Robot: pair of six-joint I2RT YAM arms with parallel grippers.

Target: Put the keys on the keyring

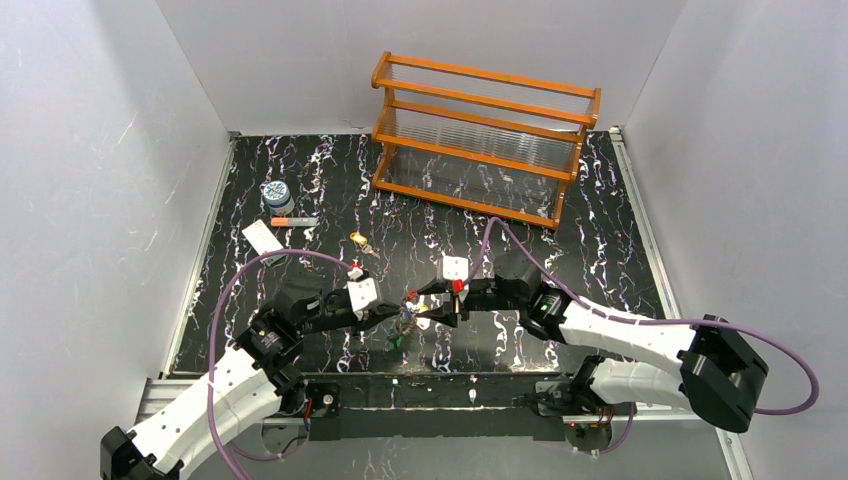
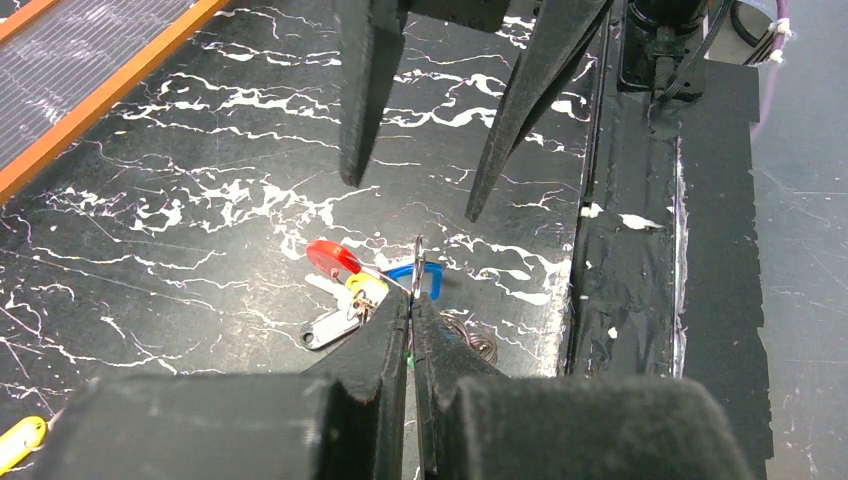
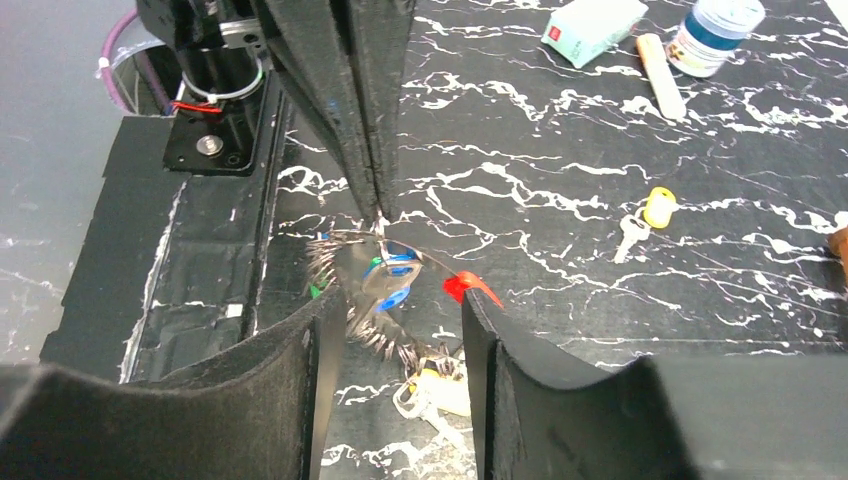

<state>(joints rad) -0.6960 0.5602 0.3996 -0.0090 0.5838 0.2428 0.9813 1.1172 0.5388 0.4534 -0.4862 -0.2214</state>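
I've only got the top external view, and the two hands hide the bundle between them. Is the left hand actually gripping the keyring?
Observer: Yes. The left wrist view shows the left hand shut on the keyring, pinching its thin wire edge-on.
Operator: What about the right hand?
Observer: The right hand is open, with one finger on either side of the bundle.
Operator: Which key is nearest to it?
Observer: The blue key lies between those fingers, just below the left hand's pinch.
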